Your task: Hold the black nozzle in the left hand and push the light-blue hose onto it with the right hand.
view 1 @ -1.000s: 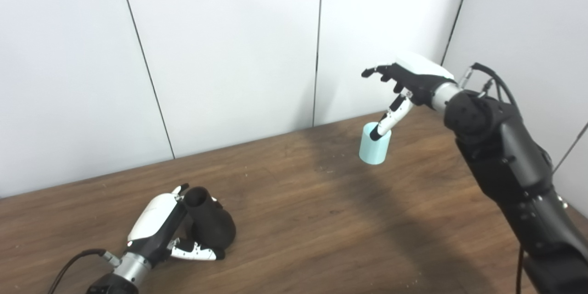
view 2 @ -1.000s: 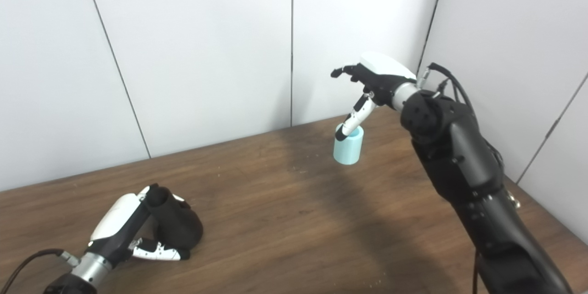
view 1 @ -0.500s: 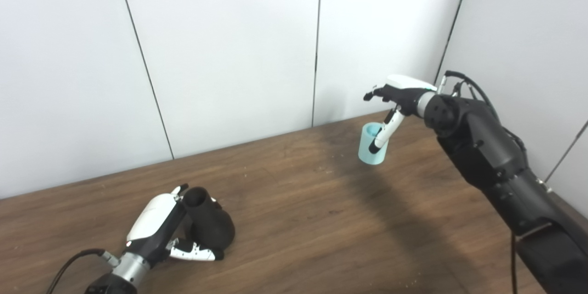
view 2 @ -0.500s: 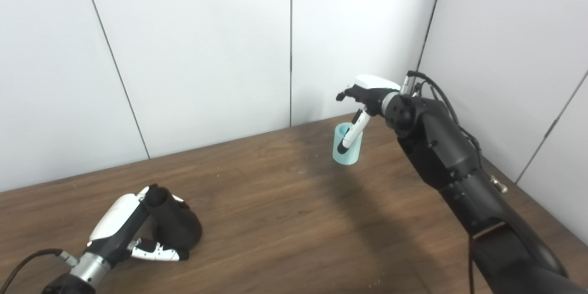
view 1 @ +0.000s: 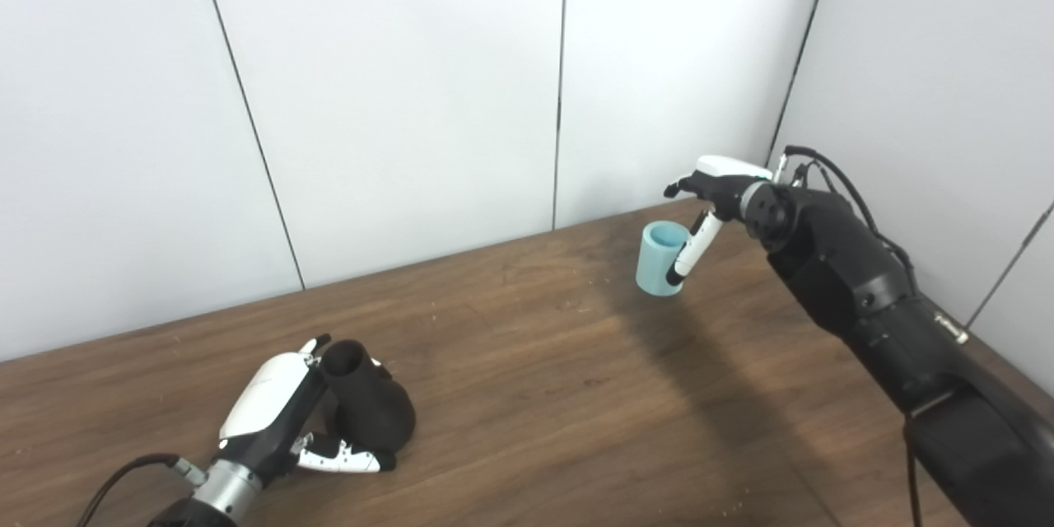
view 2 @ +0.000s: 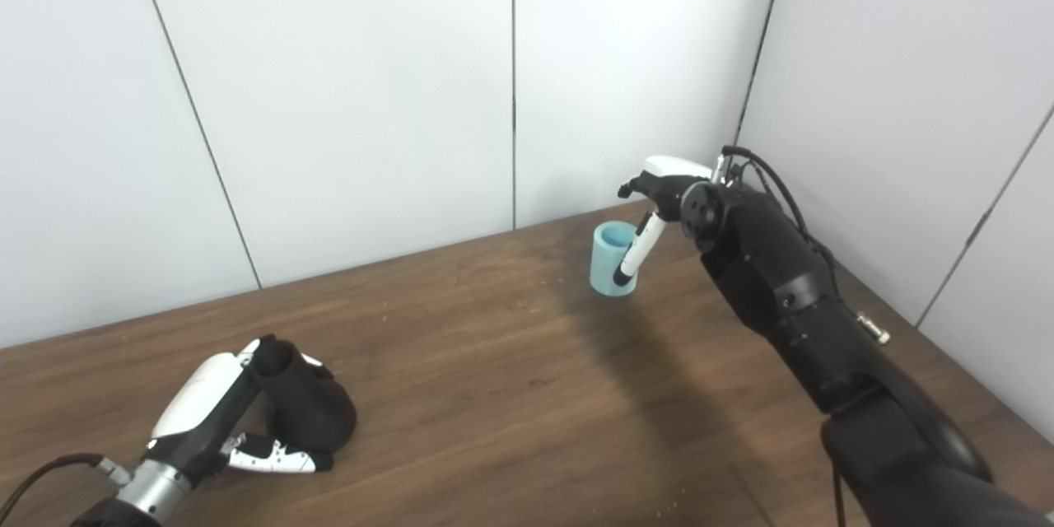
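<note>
A: Okay, quick pass. Left hand (view 1: 276, 408) sits low at the near-left of the wooden table (view 1: 527, 379), wrapped around the black nozzle (view 1: 366, 403).

B: Holding it for sure?

A: Looks like it. The palm side of the hand faces the nozzle's neck, and the thumb lies along the table under the bulbous base. The nozzle's open mouth points up and a bit toward the wall, and its base touches the table.

B: And the right hand (view 2: 667, 185)?

A: Far side, near the corner of the white wall panels (view 1: 395, 82). The arm reaches across the right part of the table. Its fingers are held open above the light-blue hose (view 2: 612, 258), and the thumb runs down the hose's right side with its black tip near the bottom edge.

B: Gripped?

A: Not closed around it yet. It isn't lifted either; the hose tilts slightly with its opening showing toward the camera.

B: Hose relative to nozzle?

A: Well apart. The hose is at the far right and the nozzle at the near left, with bare wood between them. Nothing is joined yet.
</note>
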